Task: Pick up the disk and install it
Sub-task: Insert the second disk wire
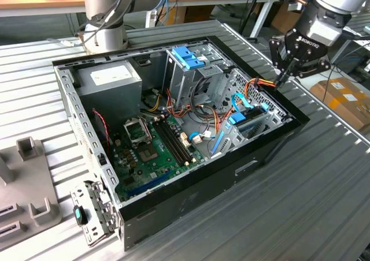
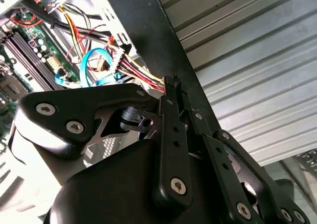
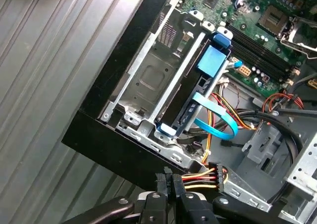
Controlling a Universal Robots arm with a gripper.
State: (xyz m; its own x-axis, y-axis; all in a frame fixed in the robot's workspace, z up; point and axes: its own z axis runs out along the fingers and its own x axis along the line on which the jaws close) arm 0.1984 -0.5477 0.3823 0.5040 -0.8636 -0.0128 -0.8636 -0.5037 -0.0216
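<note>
The disk (image 3: pixel 184 116) stands on edge in the metal drive bay (image 3: pixel 148 80) at the corner of the open computer case, with blue frame tabs at both ends and a blue patch on top. In the exterior view the disk (image 1: pixel 241 120) lies at the case's right end, with a blue ribbon cable looping beside it. My gripper (image 1: pixel 281 79) hovers over the case's right rim, apart from the disk. In both wrist views the gripper (image 3: pixel 168 178) (image 2: pixel 171 81) is shut on the black end of a red, yellow and orange power cable (image 3: pixel 198 177).
A grey power-supply box (image 1: pixel 110 79) and a tall metal cage with a blue top (image 1: pixel 188 59) stand at the back of the case. The motherboard (image 1: pixel 156 148) covers part of its floor. A grey fixture (image 1: pixel 29 183) and a metal bracket (image 1: pixel 92 215) lie at the exterior view's left on the ribbed table (image 1: pixel 324 174).
</note>
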